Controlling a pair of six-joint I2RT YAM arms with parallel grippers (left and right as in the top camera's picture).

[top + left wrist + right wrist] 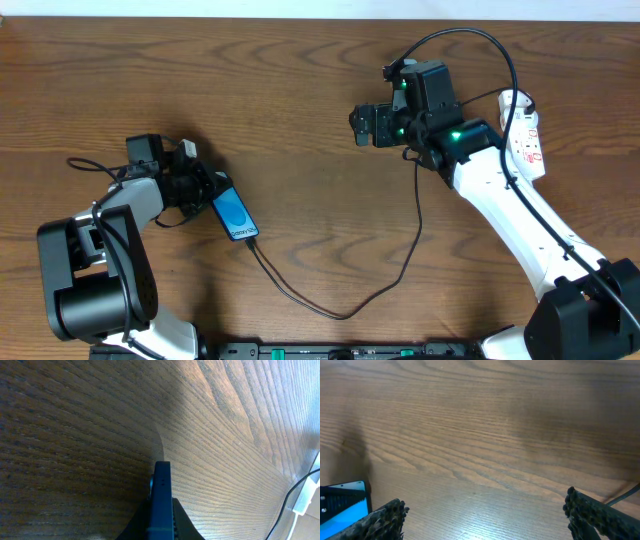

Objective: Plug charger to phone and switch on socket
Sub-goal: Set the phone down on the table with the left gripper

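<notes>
- The left gripper (210,192) was clenched on the phone (234,214) at the left side of the wooden table (300,70); the wrist view showed the handset's dark edge end-on between the two fingers (186,528), close over the wood grain.
- The phone, its light blue screen facing up, sat at an angle just beside the left arm; its free lower end pointed toward the table's front edge; whether it rested on the wood or was lifted could not be told.
- The charger (345,314), a thin black cable, met that lower end of the phone, swept in a loop across the front of the table and climbed toward the right arm; whether its tip was fully seated could not be told.
- The right gripper (358,126) hung released over bare wood right of centre, jaws wide apart and holding nothing; its own camera caught a corner of the blue screen at lower left.
- The socket (527,135), a white power strip with red markings, lay at the table's right edge beyond the right arm, well apart from the phone; its switch could not be made out.
</notes>
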